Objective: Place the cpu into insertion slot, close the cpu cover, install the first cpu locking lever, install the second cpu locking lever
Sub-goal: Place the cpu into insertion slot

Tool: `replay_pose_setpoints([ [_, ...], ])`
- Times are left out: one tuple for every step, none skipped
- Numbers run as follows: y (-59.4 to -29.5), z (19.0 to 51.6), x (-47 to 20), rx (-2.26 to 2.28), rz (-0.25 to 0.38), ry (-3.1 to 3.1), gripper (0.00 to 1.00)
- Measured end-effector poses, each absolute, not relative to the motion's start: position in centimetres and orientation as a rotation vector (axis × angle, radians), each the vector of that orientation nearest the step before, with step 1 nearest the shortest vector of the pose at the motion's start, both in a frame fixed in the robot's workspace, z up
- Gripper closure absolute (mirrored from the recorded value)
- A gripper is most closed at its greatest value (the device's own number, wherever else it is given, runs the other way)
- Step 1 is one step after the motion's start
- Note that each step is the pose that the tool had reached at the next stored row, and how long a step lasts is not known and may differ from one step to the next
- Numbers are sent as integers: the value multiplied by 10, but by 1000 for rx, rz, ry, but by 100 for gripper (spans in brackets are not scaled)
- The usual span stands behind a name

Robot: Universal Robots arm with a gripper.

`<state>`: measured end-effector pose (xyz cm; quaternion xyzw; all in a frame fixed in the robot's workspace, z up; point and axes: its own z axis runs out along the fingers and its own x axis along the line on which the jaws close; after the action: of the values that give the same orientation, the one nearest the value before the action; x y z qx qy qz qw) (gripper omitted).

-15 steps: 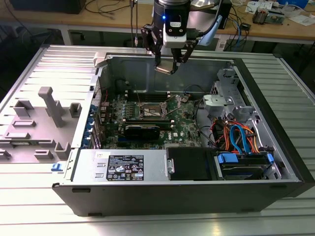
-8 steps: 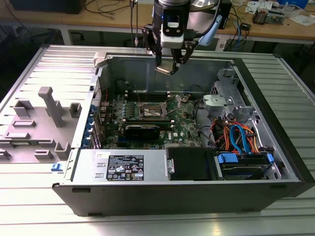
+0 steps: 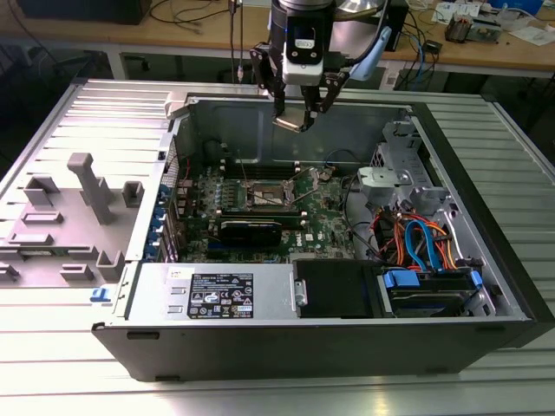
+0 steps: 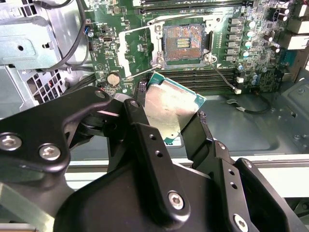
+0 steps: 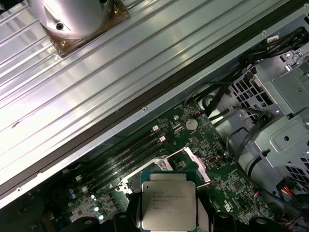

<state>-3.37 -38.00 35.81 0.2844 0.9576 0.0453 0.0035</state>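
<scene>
My gripper point(image 3: 297, 115) hangs above the open computer case, shut on the cpu point(image 3: 292, 122), a small silver-topped square chip held by its edges. The second wrist view has the cpu point(image 4: 171, 108) tilted between the black fingers point(image 4: 140, 121), well above the board. Below it, on the green motherboard point(image 4: 120, 19), lies the insertion slot point(image 4: 182, 43), bare, with its dark centre and gold contacts exposed. The cpu cover point(image 4: 128, 54) stands swung open beside the slot. In the first wrist view the cpu point(image 5: 168, 199) faces the camera. In the exterior view the slot point(image 3: 270, 195) sits mid-board.
A black card point(image 3: 251, 230) and the memory slots point(image 4: 212, 79) lie near the socket. The labelled power supply box point(image 3: 217, 295) fills the case front. A drive cage with coloured cables point(image 3: 416, 247) is at the exterior view's right. A grey plastic fixture point(image 3: 87, 195) stands outside the case.
</scene>
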Motion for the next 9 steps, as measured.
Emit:
replay_pose_setpoints([
  [-380,358,-34,891,142,3002,45],
  [-380,358,-34,892,142,3002,45],
  [-380,358,-34,892,142,3002,45],
  [-380,358,-34,892,142,3002,45],
  [-380,358,-34,893,142,3001,45],
  [-380,358,-34,894,142,3001,45],
  [-380,358,-34,898,142,3000,45],
  [-380,358,-34,901,142,2999,45],
  [-380,358,-34,904,142,2998,45],
])
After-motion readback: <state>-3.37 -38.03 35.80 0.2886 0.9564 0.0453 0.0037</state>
